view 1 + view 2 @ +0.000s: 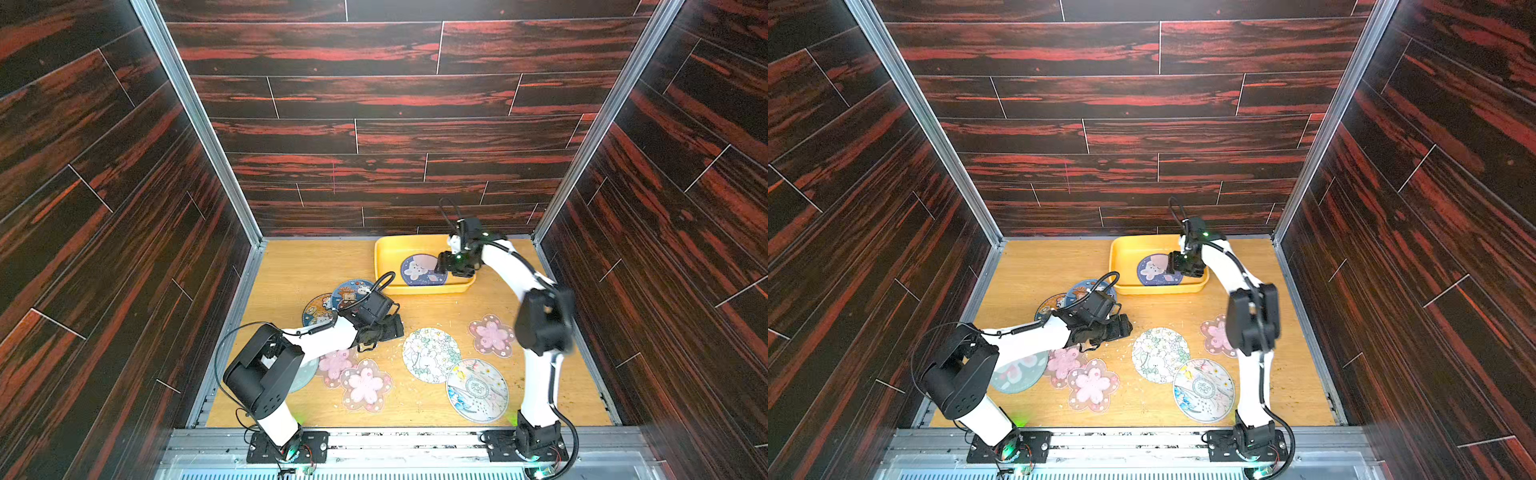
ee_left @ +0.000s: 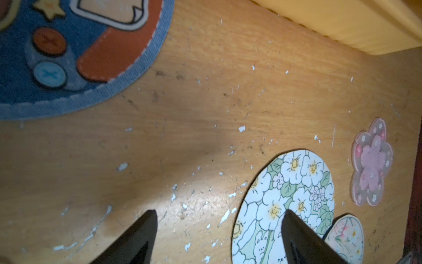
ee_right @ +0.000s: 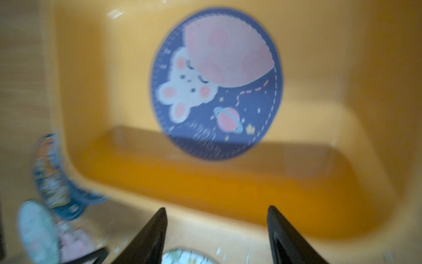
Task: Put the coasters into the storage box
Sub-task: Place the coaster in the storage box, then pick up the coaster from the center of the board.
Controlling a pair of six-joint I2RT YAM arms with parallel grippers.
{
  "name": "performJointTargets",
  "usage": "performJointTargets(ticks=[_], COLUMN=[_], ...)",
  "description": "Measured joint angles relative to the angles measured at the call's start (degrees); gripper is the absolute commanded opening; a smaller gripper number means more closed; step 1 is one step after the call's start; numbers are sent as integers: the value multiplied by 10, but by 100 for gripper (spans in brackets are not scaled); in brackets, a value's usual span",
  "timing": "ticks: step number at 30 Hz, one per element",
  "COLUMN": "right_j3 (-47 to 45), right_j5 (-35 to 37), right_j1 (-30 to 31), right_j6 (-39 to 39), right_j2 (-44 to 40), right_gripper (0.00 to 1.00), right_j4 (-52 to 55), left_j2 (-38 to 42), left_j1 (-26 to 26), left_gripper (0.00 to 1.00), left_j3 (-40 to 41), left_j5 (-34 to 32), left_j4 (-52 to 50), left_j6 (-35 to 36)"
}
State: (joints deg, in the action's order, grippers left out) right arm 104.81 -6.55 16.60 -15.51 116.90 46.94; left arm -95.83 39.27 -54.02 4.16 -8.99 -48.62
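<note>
The yellow storage box (image 1: 390,253) (image 1: 1125,257) stands at the back of the table, with a navy moon coaster (image 1: 417,270) (image 3: 215,84) lying flat inside. My right gripper (image 1: 441,264) (image 3: 215,209) hovers over the box's right part, open and empty. On the table lie two blue cartoon coasters (image 1: 353,291), a white floral coaster (image 1: 430,353) (image 2: 285,201), a pale round one (image 1: 478,390), three pink blossom coasters (image 1: 365,384) and a grey-green one (image 1: 1021,372) half under my left arm. My left gripper (image 1: 397,327) (image 2: 220,211) is open and empty, low between the blue and floral coasters.
White flecks and scuffs dot the wooden tabletop (image 2: 205,114). Dark wood-pattern walls with metal corner posts (image 1: 199,124) close in the table on three sides. Both arm bases are bolted to the front rail (image 1: 415,442).
</note>
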Motion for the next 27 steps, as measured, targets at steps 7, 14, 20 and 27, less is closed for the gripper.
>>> performJointTargets(ticks=[7,14,20,27], right_j3=[-211,-408,-506,-574], right_j5=[-35,-81,-99,-107], right_j1=[0,0,0,0], right_j6=[-17,-34,-42,-46], right_j2=[-154,-242,-282,-292], right_gripper=[71,71,71,71], right_j4=[-59,-95,-122,-155], left_j2=[0,0,-1,-11], left_j1=[22,57,87,110], left_gripper=[88,86,84,80], left_j3=[0,11,20,22], left_j5=[-8,-20,-28,-33], left_j4=[0,4,8,10], left_j6=[-14,-40,-67,-95])
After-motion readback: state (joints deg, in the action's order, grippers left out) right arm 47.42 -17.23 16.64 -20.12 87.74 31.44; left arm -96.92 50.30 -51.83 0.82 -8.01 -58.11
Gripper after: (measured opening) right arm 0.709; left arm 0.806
